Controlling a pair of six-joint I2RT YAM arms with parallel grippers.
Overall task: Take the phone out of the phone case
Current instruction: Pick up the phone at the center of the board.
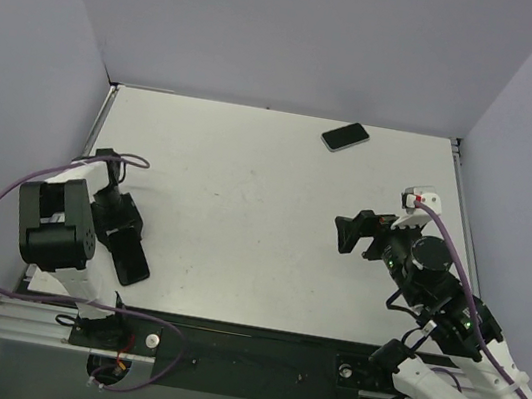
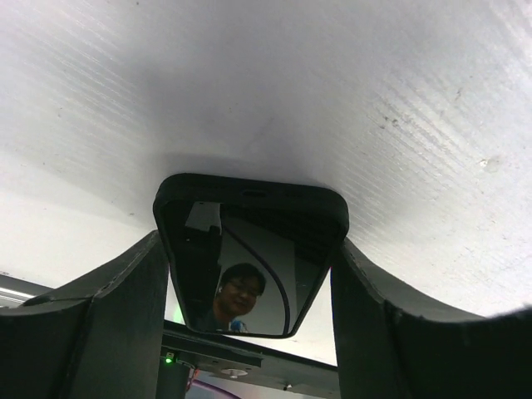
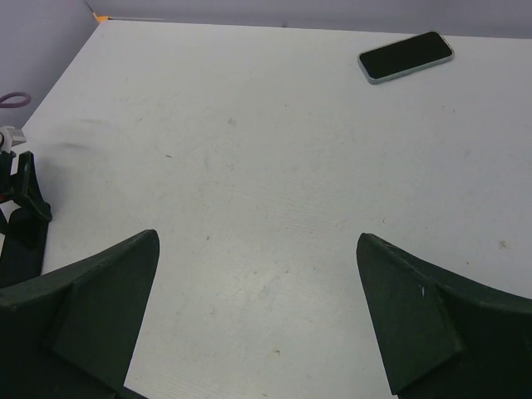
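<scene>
A phone (image 1: 345,136) with a dark screen and a pale rim lies flat at the far right of the table, also in the right wrist view (image 3: 406,56). My left gripper (image 1: 123,238) is at the near left edge, shut on a black phone case (image 1: 132,264). In the left wrist view the case (image 2: 249,249) sits between both fingers (image 2: 125,307), its glossy face reflecting a person, one end against the table. My right gripper (image 1: 351,235) is open and empty above the right middle of the table, well short of the phone; in its wrist view the gripper (image 3: 258,239) shows bare table between its fingers.
Grey walls close the table on the left, back and right. The table's front edge and a black rail (image 1: 252,349) run below the left gripper. Part of the left arm (image 3: 21,216) shows at the left of the right wrist view.
</scene>
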